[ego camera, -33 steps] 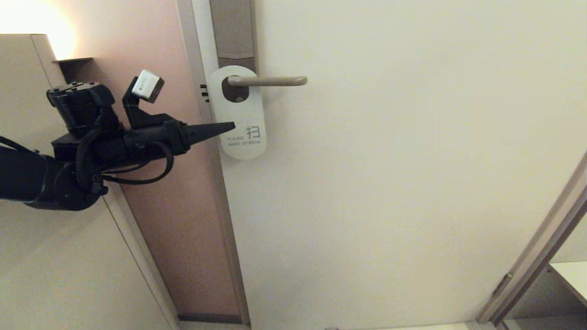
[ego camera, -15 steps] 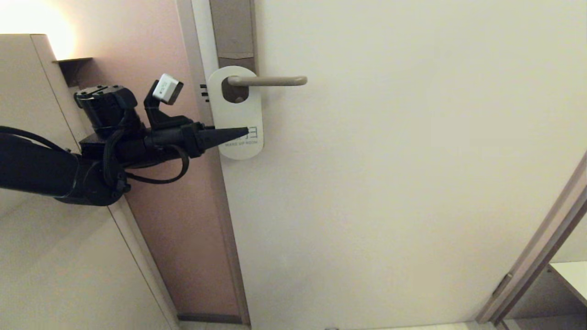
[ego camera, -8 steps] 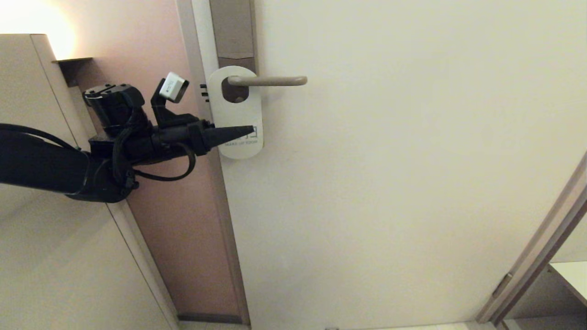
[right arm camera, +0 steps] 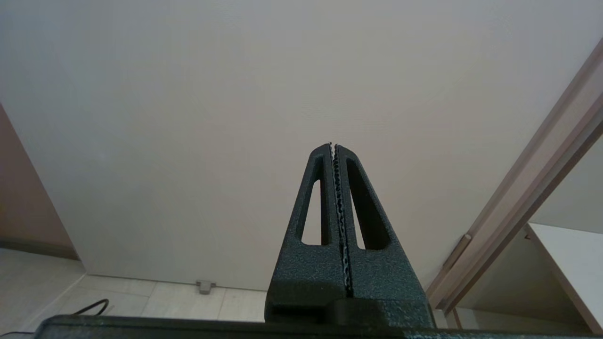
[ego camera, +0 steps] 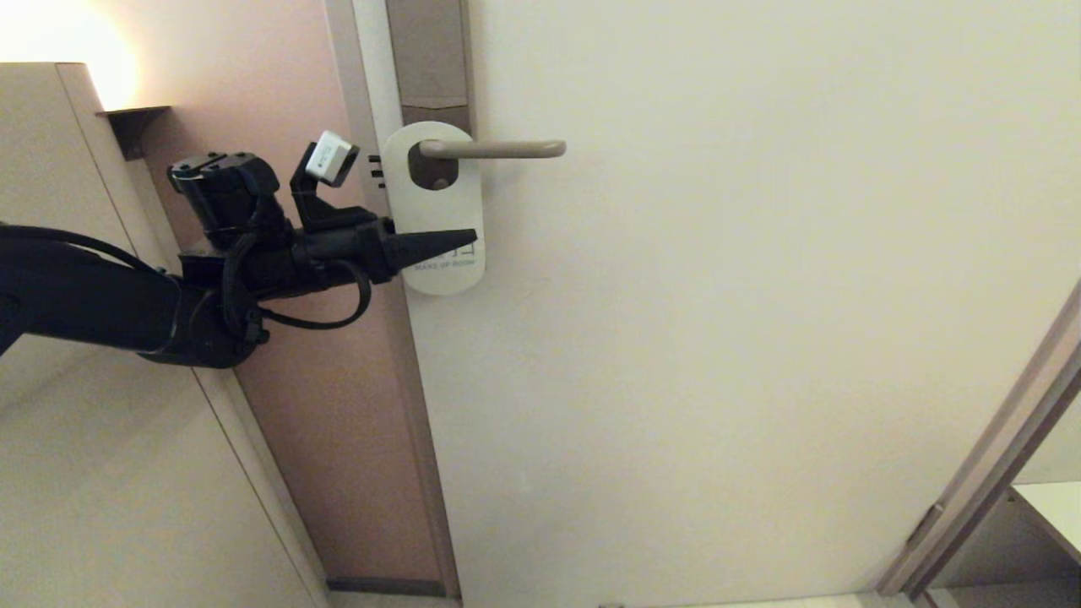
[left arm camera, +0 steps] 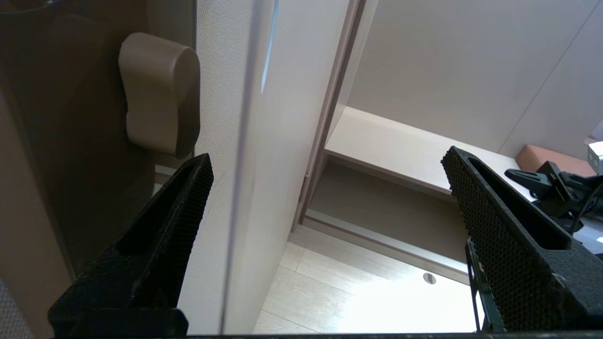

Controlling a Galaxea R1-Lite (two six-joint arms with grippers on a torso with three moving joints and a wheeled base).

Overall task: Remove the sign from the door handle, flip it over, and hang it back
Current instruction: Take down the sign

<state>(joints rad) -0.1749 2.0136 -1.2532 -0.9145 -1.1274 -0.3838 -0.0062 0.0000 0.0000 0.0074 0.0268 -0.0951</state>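
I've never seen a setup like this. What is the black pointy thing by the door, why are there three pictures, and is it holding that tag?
The black thing is a robot's left arm, and the left gripper at its tip is its hand. One picture comes from a camera on the robot's head. It shows the white sign hanging on the door handle, with the gripper level with the sign's lower part. The other two cameras sit on the wrists. In the left wrist view, the two black fingers stand wide apart with the sign's edge between them, so nothing is gripped yet. The right wrist view shows the right gripper closed and empty, facing the plain door.
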